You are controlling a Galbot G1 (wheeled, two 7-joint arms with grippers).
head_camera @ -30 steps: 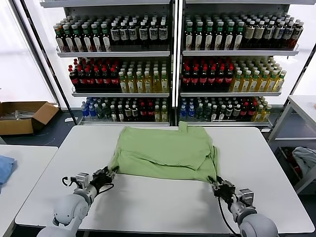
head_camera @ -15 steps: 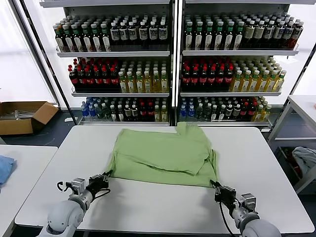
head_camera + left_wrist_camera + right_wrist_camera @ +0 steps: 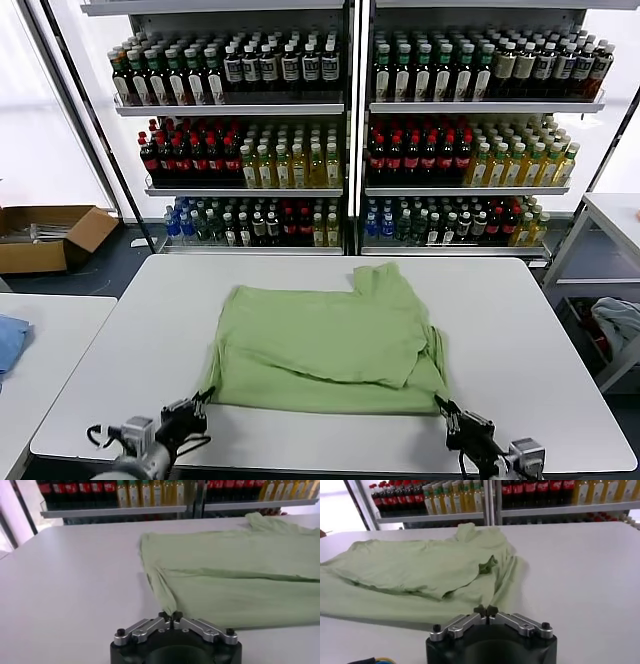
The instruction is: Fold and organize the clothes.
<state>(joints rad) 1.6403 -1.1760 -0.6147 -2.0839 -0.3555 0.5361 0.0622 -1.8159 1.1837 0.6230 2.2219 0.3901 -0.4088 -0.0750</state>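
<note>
Evidently both tools, left tool (image 3: 171,615) and right tool (image 3: 485,611), pinch the polo shirt's (image 3: 330,335) near corners, holding its hem taut at the bench (image 3: 560,330) edge.

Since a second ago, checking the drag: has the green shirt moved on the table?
Yes. The green shirt has slid toward the table's near edge, away from the bottle shelves, with both grippers pinching its near corners.

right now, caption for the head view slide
Both grippers, left and right, pinch the near corners of the green polo shirt on the white table.
</note>
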